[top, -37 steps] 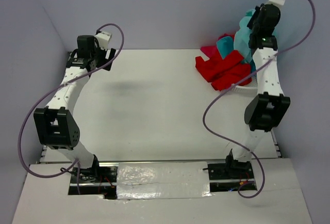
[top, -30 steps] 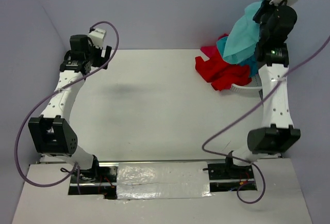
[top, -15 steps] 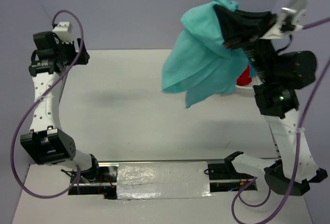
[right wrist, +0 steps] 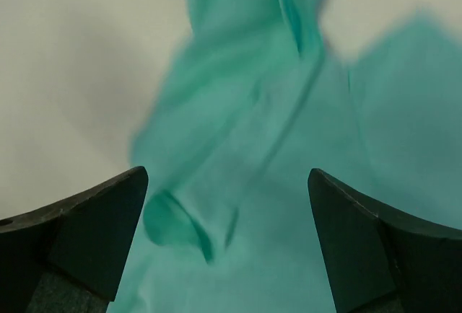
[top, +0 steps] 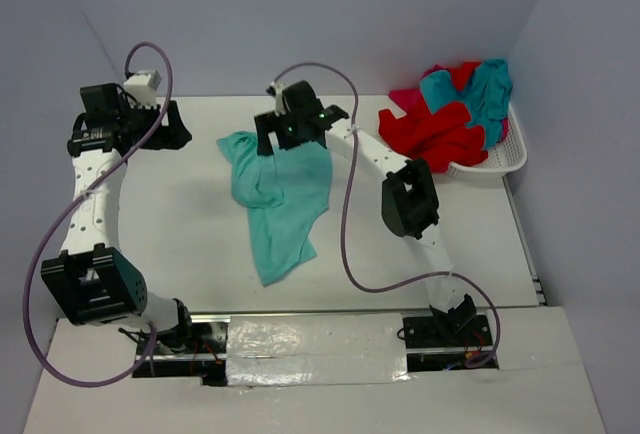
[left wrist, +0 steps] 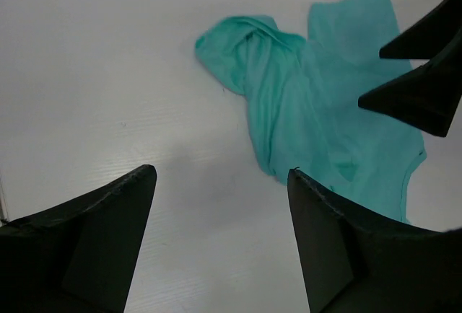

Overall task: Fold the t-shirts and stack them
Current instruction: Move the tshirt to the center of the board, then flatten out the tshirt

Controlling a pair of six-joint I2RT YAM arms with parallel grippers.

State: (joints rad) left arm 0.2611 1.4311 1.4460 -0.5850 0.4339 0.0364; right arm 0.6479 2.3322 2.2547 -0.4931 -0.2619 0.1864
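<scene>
One teal t-shirt lies crumpled on the white table's middle, spread toward the near edge. My right gripper hovers open just over its far edge; in the right wrist view the blurred teal t-shirt fills the space below the right gripper, with nothing between the jaws. My left gripper is open at the far left, apart from the cloth. In the left wrist view, the left gripper faces bare table, with the teal t-shirt beyond it. More t-shirts, red and teal, are heaped at the back right.
The heap of shirts sits in a white mesh basket against the right wall. Grey walls close in the table on the left, back and right. The right arm's dark fingers show at the right edge of the left wrist view.
The right arm swung the teal t-shirt from the basket over to the table's middle and opened, and the shirt dropped flat. The left arm turned toward it.
</scene>
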